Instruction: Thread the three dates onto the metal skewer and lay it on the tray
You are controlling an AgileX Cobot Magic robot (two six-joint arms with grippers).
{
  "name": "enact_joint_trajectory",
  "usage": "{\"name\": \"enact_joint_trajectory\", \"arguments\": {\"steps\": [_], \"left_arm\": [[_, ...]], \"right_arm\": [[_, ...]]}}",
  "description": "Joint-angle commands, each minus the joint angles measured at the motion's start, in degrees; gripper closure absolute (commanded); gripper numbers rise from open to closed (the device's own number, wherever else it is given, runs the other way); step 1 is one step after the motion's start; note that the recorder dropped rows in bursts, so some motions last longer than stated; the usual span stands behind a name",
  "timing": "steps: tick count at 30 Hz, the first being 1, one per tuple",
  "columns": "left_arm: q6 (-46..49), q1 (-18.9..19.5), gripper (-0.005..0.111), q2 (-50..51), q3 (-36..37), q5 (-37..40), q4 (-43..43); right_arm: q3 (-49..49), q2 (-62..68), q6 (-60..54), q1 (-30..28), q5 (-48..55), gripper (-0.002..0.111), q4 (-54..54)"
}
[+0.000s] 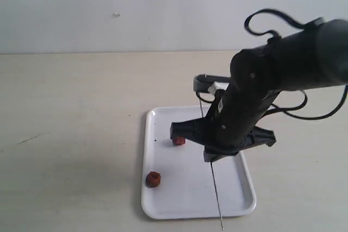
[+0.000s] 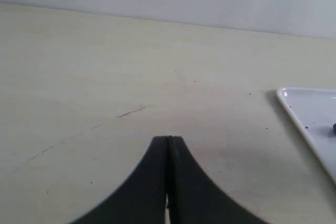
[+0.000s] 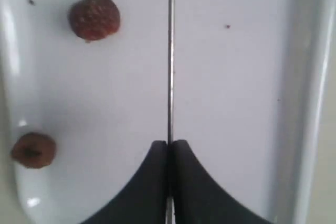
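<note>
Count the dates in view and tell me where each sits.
2. One date lies on the tray beside the right arm; the other sits by the tray's rim, nearer the camera. A third may be hidden under the arm.

Tray (image 1: pixel 185 196) on surface (image 1: pixel 70 134). Far date (image 1: pixel 179 140) & near date (image 1: pixel 153 179) in tray, left of skewer (image 1: pixel 216 199), which runs lengthwise, tip past near rim.

Right arm (image 1: pixel 288 58): black, entering from the right of the exterior view, forearm angled steeply downward, cable looped above its upper part.
Right hand (image 3: pixel 169 143): pointing down, both fingers (image 3: pixel 149 187) pressed together, pinching the metal skewer (image 3: pixel 170 51) at their tips.
Left hand (image 2: pixel 168 139): fingers closed flush against each other, tips forward, held well above the surface (image 2: pixel 94 66).
</note>
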Motion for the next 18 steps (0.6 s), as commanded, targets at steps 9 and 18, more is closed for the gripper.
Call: {"name": "enact_joint_trajectory", "arguments": {"steps": [9,18], "left_arm": [[-0.2,-0.3,0.107,-0.4,-0.1,-0.1,0.3],[-0.2,-0.3,0.107,-0.4,-0.1,-0.1,0.3]], "right_arm": [[0.0,-24.6,-1.4,0.1,8.9,0.108,-21.9],[0.0,-26.8,-10.4,0.1,-0.4,0.108,-24.4]]}}
